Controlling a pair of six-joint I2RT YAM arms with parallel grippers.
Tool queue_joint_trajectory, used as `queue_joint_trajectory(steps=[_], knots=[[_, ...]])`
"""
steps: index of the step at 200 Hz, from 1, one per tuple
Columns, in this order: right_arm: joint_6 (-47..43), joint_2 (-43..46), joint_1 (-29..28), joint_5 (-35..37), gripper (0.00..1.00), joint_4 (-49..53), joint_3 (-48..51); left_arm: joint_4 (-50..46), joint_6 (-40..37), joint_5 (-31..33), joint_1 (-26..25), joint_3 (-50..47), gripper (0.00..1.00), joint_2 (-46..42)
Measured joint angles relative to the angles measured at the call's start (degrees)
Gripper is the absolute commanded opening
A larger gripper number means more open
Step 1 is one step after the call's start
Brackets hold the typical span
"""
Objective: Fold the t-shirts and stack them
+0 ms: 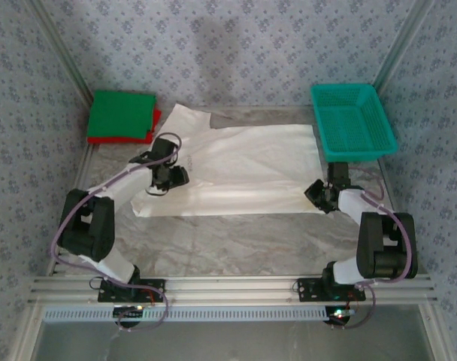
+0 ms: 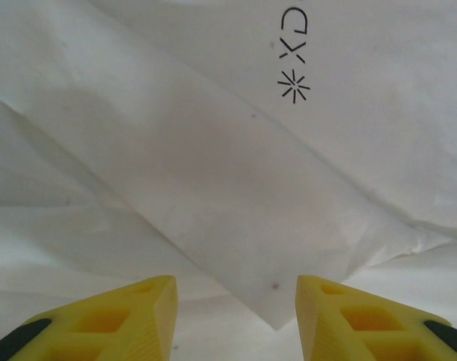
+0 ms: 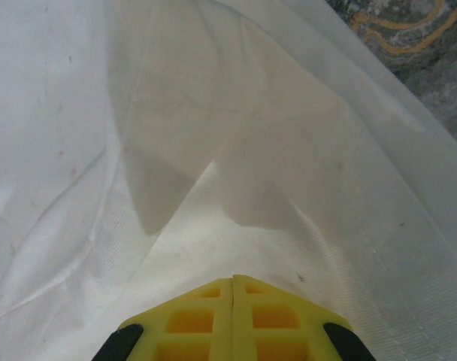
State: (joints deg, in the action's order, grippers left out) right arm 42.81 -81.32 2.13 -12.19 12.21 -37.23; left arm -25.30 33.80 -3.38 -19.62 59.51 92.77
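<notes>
Red shirt [image 1: 108, 140] mostly under green shirt [image 1: 122, 113].

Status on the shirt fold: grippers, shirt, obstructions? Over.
Left gripper open above white shirt. Right gripper shut, pinching its near right edge. Shirt spread, not yet folded. Basket by its far right corner; green shirt on red shirt, far left.

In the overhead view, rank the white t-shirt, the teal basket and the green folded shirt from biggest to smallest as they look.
1. white t-shirt, clearly largest.
2. teal basket.
3. green folded shirt.
The basket's lead over the green shirt is large, and its raised rim sits nearer the camera.
</notes>
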Motion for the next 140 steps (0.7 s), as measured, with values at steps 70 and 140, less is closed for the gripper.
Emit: queue_joint_trajectory(steps=[70, 140], knots=[[0.02, -0.17, 0.26, -0.02, 0.0, -0.2, -0.02, 4.02, 0.96, -0.83, -0.44, 0.02, 0.4, 6.62], [-0.15, -0.26, 0.37, -0.04, 0.0, -0.22, -0.2, 5.86, 1.03, -1.27, -0.44, 0.76, 0.14, 7.04]])
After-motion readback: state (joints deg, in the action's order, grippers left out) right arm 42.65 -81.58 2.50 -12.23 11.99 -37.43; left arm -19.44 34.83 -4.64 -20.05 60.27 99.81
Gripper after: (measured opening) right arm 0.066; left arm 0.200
